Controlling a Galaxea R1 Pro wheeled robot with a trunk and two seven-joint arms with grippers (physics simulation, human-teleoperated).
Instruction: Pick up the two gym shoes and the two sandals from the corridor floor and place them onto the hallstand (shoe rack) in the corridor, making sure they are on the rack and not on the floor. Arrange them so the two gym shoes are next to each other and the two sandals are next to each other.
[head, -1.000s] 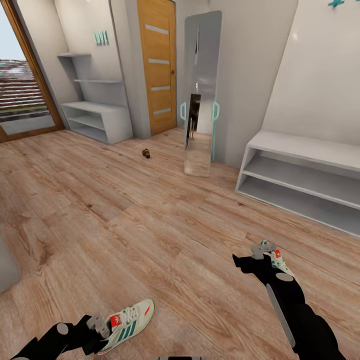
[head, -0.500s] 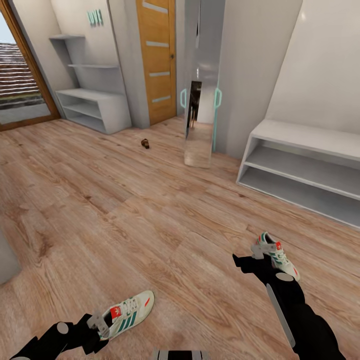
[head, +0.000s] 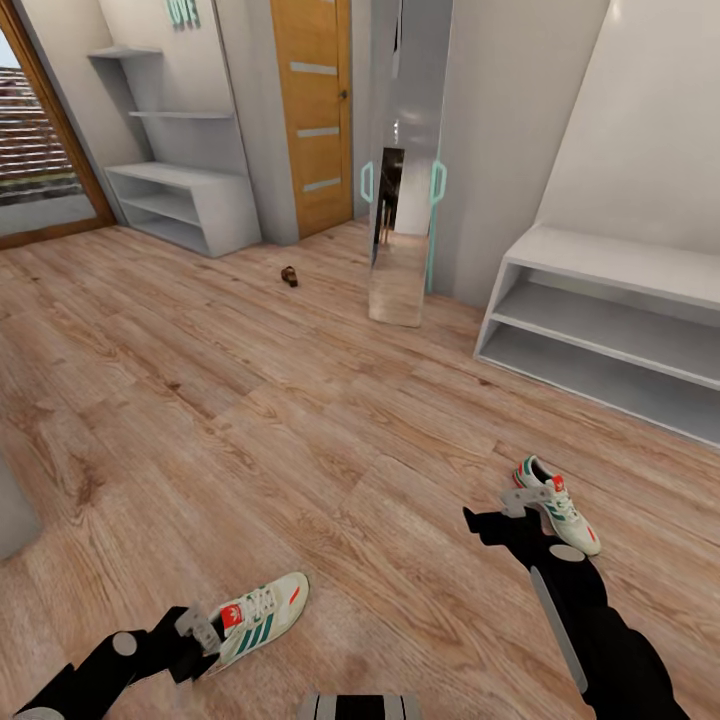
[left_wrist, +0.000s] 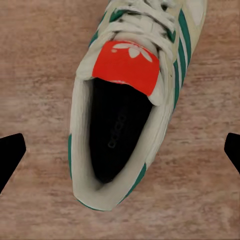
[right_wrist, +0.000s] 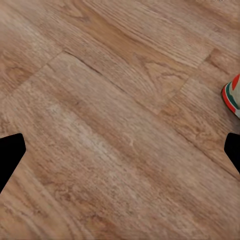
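Head view: bare floor (head: 300, 430) between shoes (head: 258, 620).

Both end effectors (left_wrist: 120, 150) (right_wrist: 120, 150) spread wide

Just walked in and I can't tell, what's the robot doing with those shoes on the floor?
Both gym shoes lie on the corridor floor. The left gripper hangs open over the left gym shoe, fingers on either side of its heel. The right gripper is open beside the right gym shoe. Nothing is on the hallstand yet.
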